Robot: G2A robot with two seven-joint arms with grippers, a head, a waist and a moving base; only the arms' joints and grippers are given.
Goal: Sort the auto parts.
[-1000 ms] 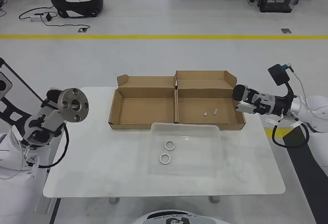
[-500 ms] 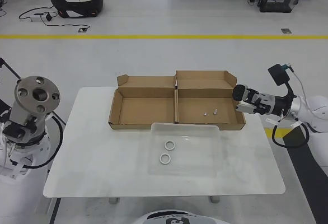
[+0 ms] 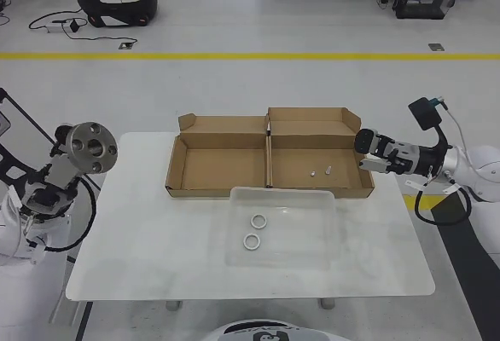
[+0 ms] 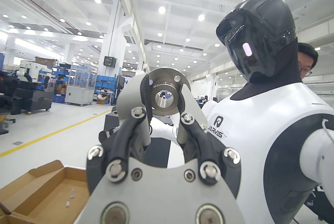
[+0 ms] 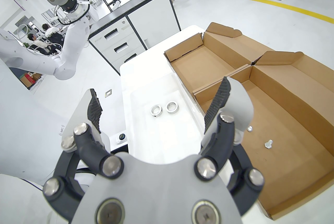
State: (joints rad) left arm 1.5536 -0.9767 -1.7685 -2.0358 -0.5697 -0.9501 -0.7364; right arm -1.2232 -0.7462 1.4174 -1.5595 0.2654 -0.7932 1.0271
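Metal flange (image 4: 164, 94): held off the table (image 3: 148, 239), raised in the air just outside the left far corner, disc face turned up and outward. Left gripper (image 4: 162, 102) is clamped on its hub, one finger on each side, pointing upward.

Two metal rings (image 3: 258, 221) (image 3: 251, 241): side by side but apart in the clear tray (image 3: 305, 234) at mid-table.

Two cardboard boxes, touching, just behind the tray. Left box (image 3: 224, 169) shows a bare floor. Right box (image 3: 297, 162) holds two small bolts (image 3: 314, 172) (image 3: 326, 169) lying near each other.

Right gripper (image 5: 159, 94): fingers spread wide, nothing held, hovering at the right box's outer edge, pointing toward the tray.
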